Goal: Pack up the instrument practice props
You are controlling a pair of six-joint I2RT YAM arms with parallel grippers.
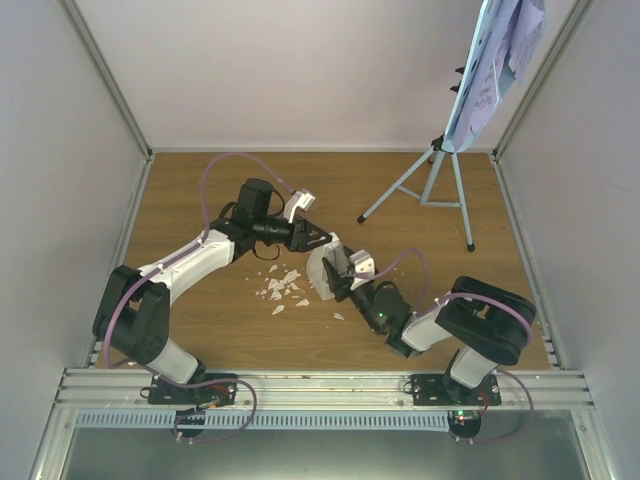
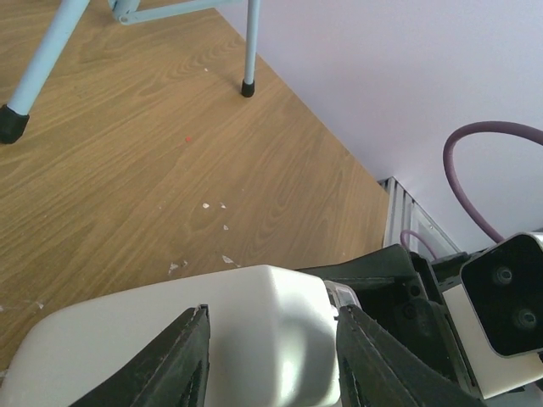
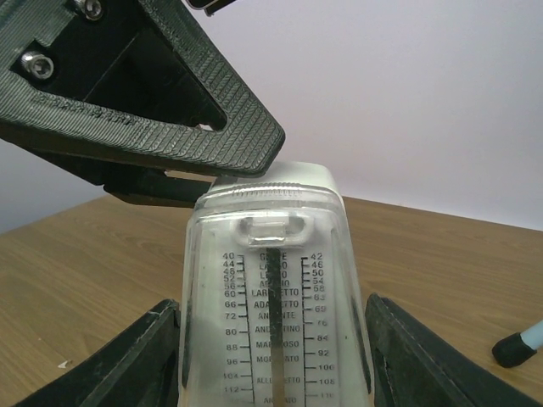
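Mid-tabletop point(image 1: 200, 190), we log the metronome point(image 3: 273, 254) with grippers on both sides: left end effector point(image 2: 271, 318) partly open at its top, right end effector point(image 3: 271, 314) gripping its clear cover. Music stand point(image 1: 440, 180) far right, pages point(image 1: 500, 60) on it.

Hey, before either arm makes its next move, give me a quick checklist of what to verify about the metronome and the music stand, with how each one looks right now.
1. Right gripper holding the metronome: ok, its fingers sit against both sides.
2. Left gripper holding it: cannot tell; the white body lies between its fingers, but contact is unclear.
3. Clear cover fitted: ok, it sits over the tempo scale.
4. Music stand out of both arms' way: ok, upright at the far right, apart from them.
5. Sheet music packed: not ok, the pages rest on the stand's tray.
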